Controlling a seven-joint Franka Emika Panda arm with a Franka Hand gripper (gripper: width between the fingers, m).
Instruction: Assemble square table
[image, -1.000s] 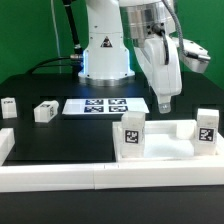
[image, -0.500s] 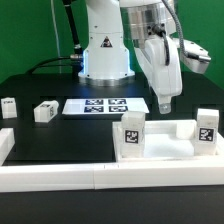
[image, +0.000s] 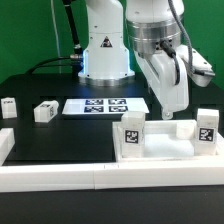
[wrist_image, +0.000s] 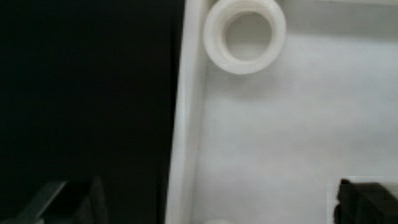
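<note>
— Two upright legs (image: 132, 135) stand on the square top (image: 165, 148), to the exterior view's right of the marker board (image: 105, 104) and nearer the camera. Two loose legs (image: 45, 111) lie to the board's left in that view.
— And the gripper (image: 168, 113)?
— It hovers over the top, fingers (wrist_image: 365, 195) wide, empty. Top: white, raised rim, round socket (wrist_image: 244, 35). I judge leg-fitting in hand; next I must fetch a loose leg.

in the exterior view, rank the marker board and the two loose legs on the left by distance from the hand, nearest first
1. marker board, mid-table, closest to the hand.
2. inner loose leg, just to the exterior view's left of that board.
3. far-left loose leg, at the picture's left edge.
</note>
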